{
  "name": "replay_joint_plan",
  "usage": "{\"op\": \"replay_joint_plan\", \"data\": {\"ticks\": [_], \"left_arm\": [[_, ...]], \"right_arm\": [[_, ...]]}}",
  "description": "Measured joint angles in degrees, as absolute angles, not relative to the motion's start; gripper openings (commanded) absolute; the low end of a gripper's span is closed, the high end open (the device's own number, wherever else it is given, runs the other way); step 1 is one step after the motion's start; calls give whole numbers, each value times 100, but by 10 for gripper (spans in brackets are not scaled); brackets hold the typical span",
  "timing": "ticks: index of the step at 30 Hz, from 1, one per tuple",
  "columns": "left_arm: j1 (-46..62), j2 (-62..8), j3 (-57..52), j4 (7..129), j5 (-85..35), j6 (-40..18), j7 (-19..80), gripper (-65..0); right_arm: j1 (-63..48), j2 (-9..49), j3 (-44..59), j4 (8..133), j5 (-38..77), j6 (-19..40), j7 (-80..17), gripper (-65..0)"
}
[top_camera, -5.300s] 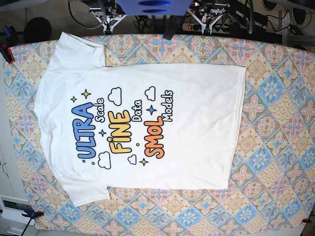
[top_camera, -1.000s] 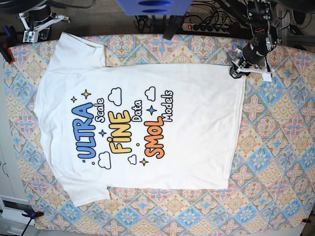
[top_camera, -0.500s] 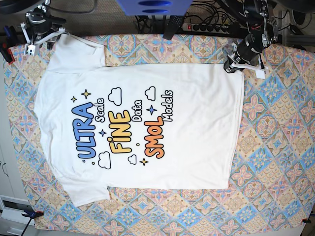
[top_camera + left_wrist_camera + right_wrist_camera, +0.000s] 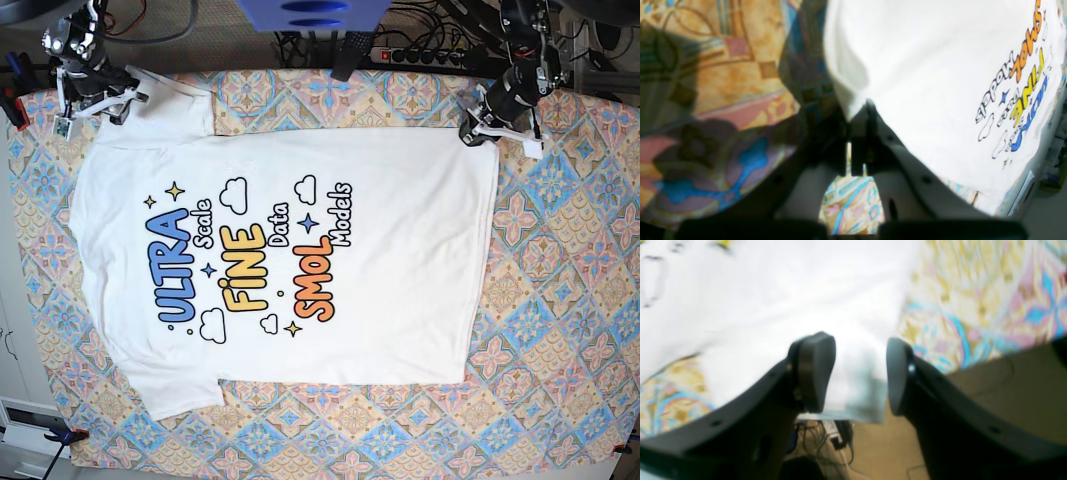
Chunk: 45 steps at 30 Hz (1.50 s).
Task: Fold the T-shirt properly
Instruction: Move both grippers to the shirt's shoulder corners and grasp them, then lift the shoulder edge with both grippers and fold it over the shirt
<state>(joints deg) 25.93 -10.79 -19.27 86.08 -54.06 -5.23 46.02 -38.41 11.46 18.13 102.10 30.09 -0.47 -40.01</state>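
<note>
We are looking at the T-shirt (image 4: 300, 250) lying flat and print-up across the tablecloth (image 4: 560, 300), and no fold is showing yet, so nearly all the work is waiting for us. Our left gripper (image 4: 478, 130) is sitting at the far hem corner with its jaws pinched shut on the T-shirt's edge, as the left wrist view is showing. Our right gripper (image 4: 95, 95) is hovering at the far sleeve with jaws apart, holding nothing. Nothing is lying on the cloth in our way; only cables and a power strip (image 4: 420, 55) are sitting beyond the far edge.
</note>
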Motion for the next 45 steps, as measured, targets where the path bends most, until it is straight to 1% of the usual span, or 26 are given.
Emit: {"op": "replay_joint_plan", "data": {"ticks": [10, 24, 26, 29, 32, 33, 36, 41, 45], "left_arm": [[2591, -1079, -1931, 8608, -5408, -521, 4604, -650], [2591, -1079, -1931, 8608, -5406, -521, 4604, -650], [2591, -1079, -1931, 8608, -5408, -521, 4602, -650], [2591, -1079, -1931, 8608, -5406, -521, 4604, -650], [2593, -1081, -1931, 8608, -5408, -521, 4604, -650], [2593, -1079, -1931, 8608, -5408, -521, 4604, -650], [2591, -1079, -1931, 8608, -5406, -521, 4602, -650], [2672, -1079, -1931, 8608, -5411, -528, 4582, -650], [2812, -1079, -1931, 8814, -5382, -506, 4622, -650]], "right_arm": [[-3542, 1146, 1813, 9437, 3245, -27, -3988, -361], [-3531, 1144, 1811, 9181, 3264, -12, -3951, -361], [-3527, 1146, 1813, 9179, 3249, 152, -3948, -363], [-3524, 1146, 1817, 9161, 3242, 683, -3953, -365], [-3529, 1144, 1817, 9161, 3245, 873, -3972, -369], [-3533, 1146, 1817, 9164, 3242, 871, -3970, -382], [-3546, 1144, 1817, 9166, 3273, 851, -3972, -484], [-3553, 1125, 1949, 9168, 3946, 860, -3994, -646], [-3750, 1160, 2445, 9181, 4077, 878, -3929, -650]]}}
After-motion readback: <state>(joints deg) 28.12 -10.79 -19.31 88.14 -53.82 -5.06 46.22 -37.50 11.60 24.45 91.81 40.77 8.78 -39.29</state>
